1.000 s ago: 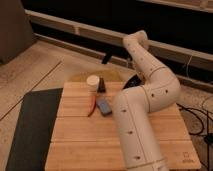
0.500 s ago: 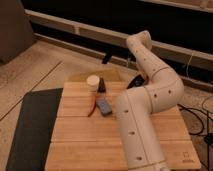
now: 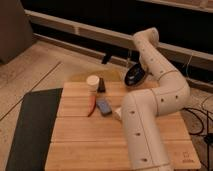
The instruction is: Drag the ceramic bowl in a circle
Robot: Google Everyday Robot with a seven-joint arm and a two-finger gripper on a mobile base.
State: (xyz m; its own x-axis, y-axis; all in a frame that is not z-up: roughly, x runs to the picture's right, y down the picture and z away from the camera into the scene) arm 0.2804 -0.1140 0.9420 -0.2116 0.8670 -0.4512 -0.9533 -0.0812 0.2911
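One white arm [image 3: 150,120] is taking up most of the right side of the view, rising from the near right corner of the wooden counter [image 3: 80,142], bending at a thick elbow and reaching up and back before curving down again toward the far edge. The hand [image 3: 138,70] is hanging at the end of that downward reach, right at the ceramic bowl [image 3: 133,77]. It is so close against the bowl that I cannot tell whether it is spread, pressed together or pinching the rim.

The ceramic bowl is hanging in the air near the far edge of the counter, to the right of the cream cup [image 3: 92,82] and apart from it. It is showing as a dark oval with a greyish inside, tipped somewhat toward the camera. Its base is lifted off the wood.

A small dark block [image 3: 102,85] is standing just beside the cream cup, on its right. Nearer the camera, a red pepper-shaped thing [image 3: 91,106] and a blue flat thing [image 3: 104,106] are lying side by side near the middle of the counter, the blue one on the right and close to the arm.

A dark mat [image 3: 27,127] is lying on the floor along the counter's left side. Cables [image 3: 200,117] are trailing on the floor at the right.
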